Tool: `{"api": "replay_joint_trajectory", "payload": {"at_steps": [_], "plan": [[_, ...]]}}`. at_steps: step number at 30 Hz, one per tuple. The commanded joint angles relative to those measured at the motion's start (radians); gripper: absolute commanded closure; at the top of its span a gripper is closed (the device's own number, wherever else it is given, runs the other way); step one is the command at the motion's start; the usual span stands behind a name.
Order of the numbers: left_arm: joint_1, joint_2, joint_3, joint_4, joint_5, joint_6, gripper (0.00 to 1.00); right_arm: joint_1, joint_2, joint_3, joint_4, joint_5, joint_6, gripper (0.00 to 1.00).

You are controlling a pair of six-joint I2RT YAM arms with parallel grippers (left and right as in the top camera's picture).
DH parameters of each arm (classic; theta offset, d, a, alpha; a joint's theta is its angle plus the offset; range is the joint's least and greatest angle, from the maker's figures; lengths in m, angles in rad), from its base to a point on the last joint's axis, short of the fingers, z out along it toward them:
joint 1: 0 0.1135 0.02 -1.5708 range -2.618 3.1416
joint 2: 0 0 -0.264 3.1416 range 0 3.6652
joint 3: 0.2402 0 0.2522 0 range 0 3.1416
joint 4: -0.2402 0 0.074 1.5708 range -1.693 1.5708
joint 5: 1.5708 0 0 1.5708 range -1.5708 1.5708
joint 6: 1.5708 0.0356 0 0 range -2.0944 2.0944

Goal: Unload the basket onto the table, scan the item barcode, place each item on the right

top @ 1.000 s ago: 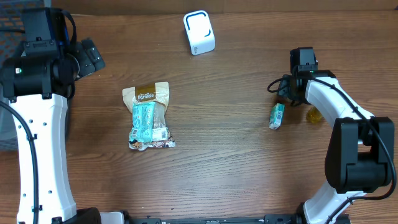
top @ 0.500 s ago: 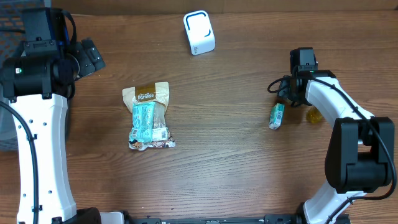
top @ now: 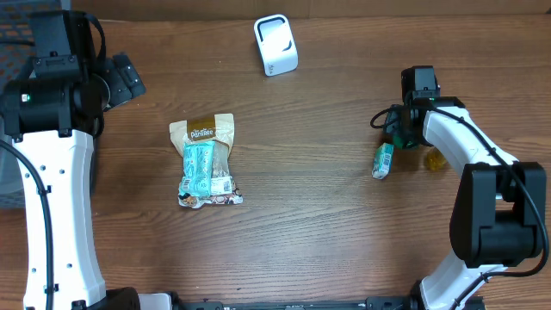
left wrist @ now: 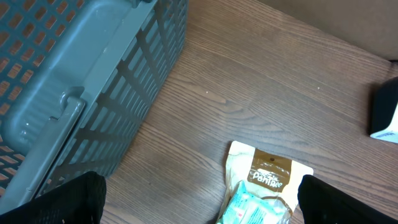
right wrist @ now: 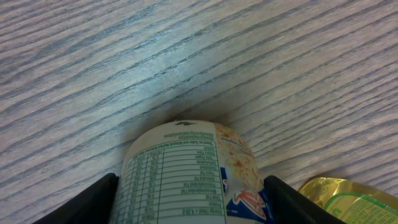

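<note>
Item: small green-and-white cylindrical container [right wrist: 180, 165], laid on its side on the brown wooden table [top: 327, 232], near a crumpled yellow wrapper [top: 436, 159].
Right gripper [right wrist: 189, 182]: jaws held apart and set astride the container; whether it is actually clamped cannot be told.
Long axis: run in line with the fingers, rounded end pointed away from the wrist, nutrition panel turned up.
Scanner: white boxy barcode scanner [top: 275, 45] seen well apart from the item, toward the far edge and the left arm's side.
Nearer arm: right, judged clearly so.
Left gripper [left wrist: 199, 186]: spread wide, nothing between, hung above a tan snack pouch [left wrist: 268, 174] beside a grey slatted crate [left wrist: 93, 74].
</note>
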State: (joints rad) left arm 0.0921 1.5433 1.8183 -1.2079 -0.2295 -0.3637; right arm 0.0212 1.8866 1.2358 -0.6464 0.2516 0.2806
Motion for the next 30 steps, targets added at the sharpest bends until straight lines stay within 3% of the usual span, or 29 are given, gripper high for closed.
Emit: {"api": "replay_joint_trajectory", "payload": {"at_steps": [1, 4, 8, 15, 24, 30], "plan": [[0.001, 0.001, 0.001, 0.002, -0.013, -0.003, 0.00, -0.004, -0.010, -0.008, 0.005, 0.017, 0.004, 0.31], [0.001, 0.001, 0.001, 0.002, -0.013, -0.003, 0.00, -0.004, -0.010, -0.008, 0.006, 0.017, 0.004, 0.30], [0.001, 0.001, 0.001, 0.002, -0.013, -0.003, 0.01, -0.004, -0.010, -0.008, 0.035, 0.018, 0.003, 0.09], [0.001, 0.001, 0.001, 0.002, -0.013, -0.003, 0.01, -0.005, -0.011, 0.008, 0.166, 0.018, -0.035, 0.01], [0.001, 0.001, 0.001, 0.002, -0.013, -0.003, 0.00, 0.026, -0.058, 0.251, -0.058, 0.016, -0.046, 0.00], [0.001, 0.001, 0.001, 0.002, -0.013, -0.003, 0.00, 0.141, -0.080, 0.269, -0.149, -0.009, -0.043, 0.00]]}}
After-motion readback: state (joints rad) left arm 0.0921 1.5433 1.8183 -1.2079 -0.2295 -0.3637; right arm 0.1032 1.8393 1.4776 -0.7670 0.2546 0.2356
